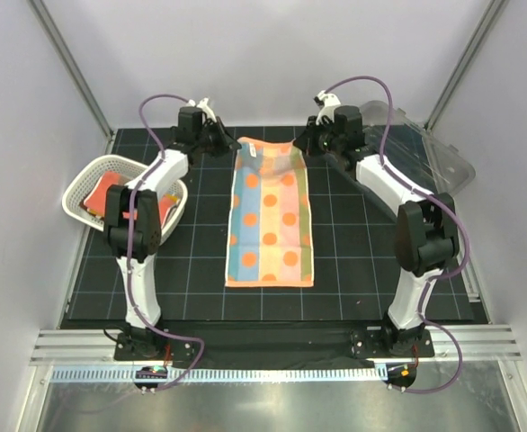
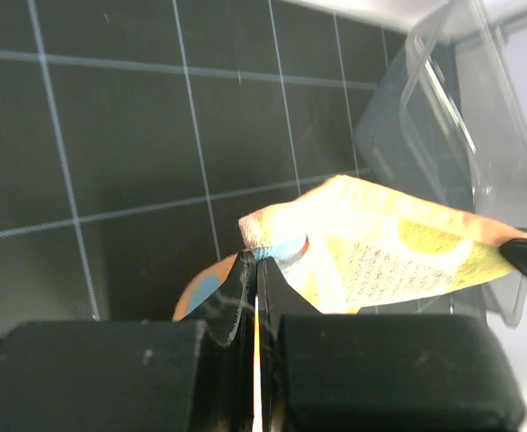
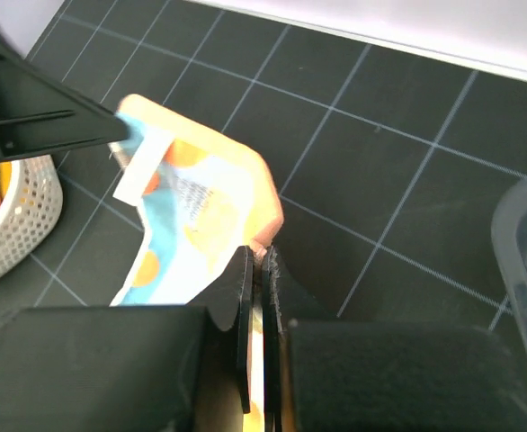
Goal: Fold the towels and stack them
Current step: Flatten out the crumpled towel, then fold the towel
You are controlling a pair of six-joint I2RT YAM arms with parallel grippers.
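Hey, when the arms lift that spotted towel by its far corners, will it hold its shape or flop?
Probably floppy: the spotted towel sags and curls between the left gripper and right gripper. Likely light, since thin pinches on two corners raise its edge. It should drape and trail on the mat rather than slide stiffly.

Long soft towel [image 1: 270, 216], centre: pastel blue, peach, pink and green stripes, orange spots, orange border. Black table mat [image 1: 353, 261]: thin white grid. White mesh basket [image 1: 79, 184], nine o'clock: red-orange cloth [image 1: 102, 193] inside. Clear plastic bin [image 1: 443, 157], two o'clock
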